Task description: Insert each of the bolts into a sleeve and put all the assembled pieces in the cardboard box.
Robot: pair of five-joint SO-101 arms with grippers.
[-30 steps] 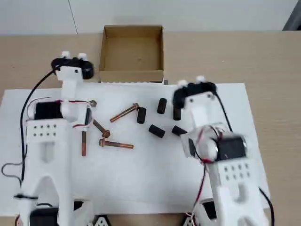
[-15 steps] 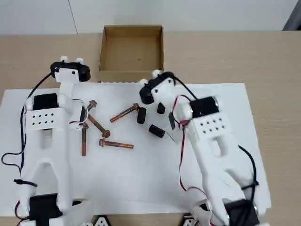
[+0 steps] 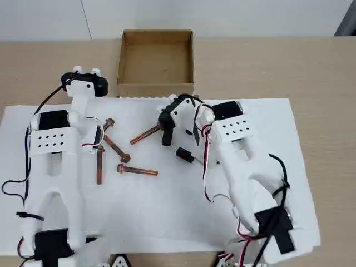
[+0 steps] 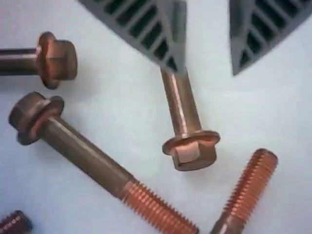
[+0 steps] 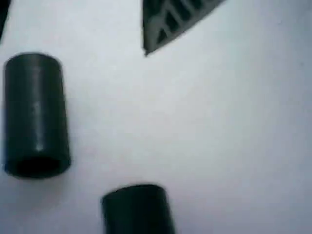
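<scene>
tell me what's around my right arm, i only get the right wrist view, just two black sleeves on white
observer: your right arm hangs over a sleeve that lies close beside one bolt's head.
operator: any bolts sleeved yet
observer: none. five copper bolts lie loose on the white sheet, on the left arm's side of the sleeves.
operator: and the box
observer: the cardboard box is empty and sits just beyond the sheet's far edge.
</scene>
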